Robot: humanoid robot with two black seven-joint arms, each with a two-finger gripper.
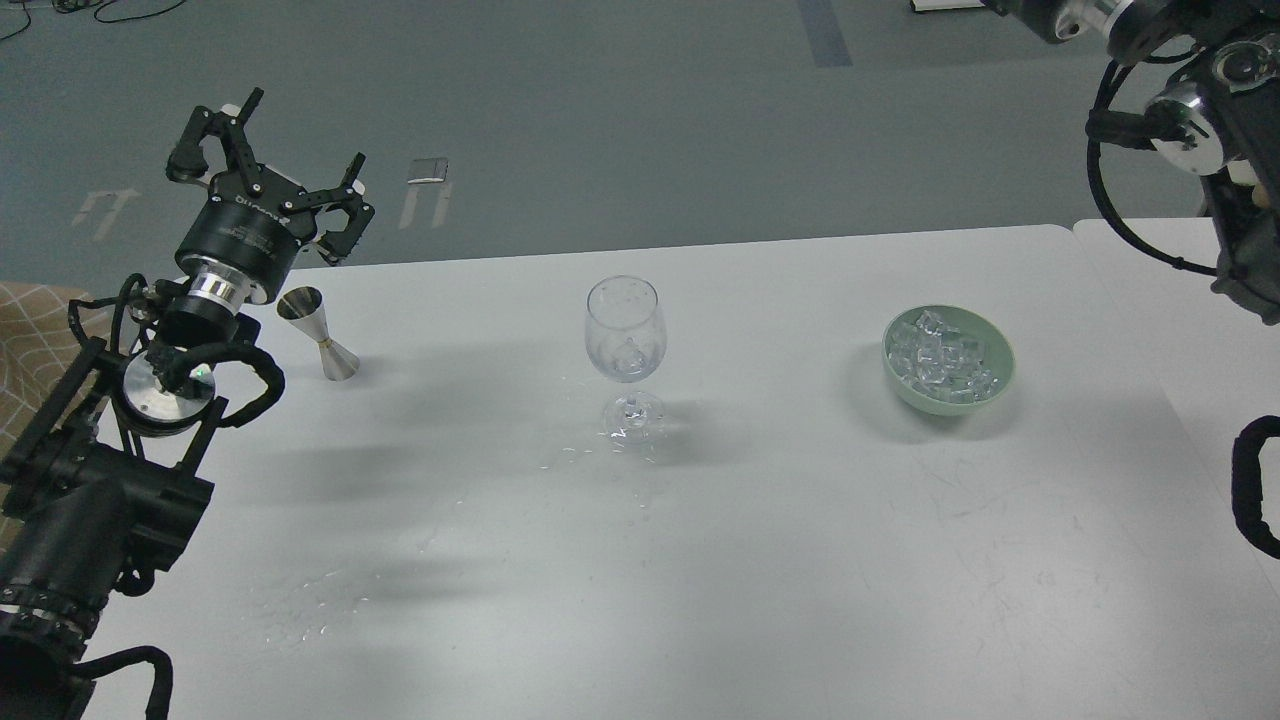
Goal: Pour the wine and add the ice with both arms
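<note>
A clear wine glass [625, 340] stands mid-table with an ice cube [628, 355] in its bowl; any wine in it is too faint to tell. A pale green bowl [948, 400] at the right holds several ice cubes [940, 358]. A steel jigger [325, 335] stands upright at the left. My left gripper [270, 165] is open and empty, raised high above the table. My right arm [1200, 110] rises at the top right corner; its gripper is out of view.
Water droplets [590, 455] lie on the white table [700, 560] around the glass foot and at the front left. A second table [1180, 300] abuts on the right.
</note>
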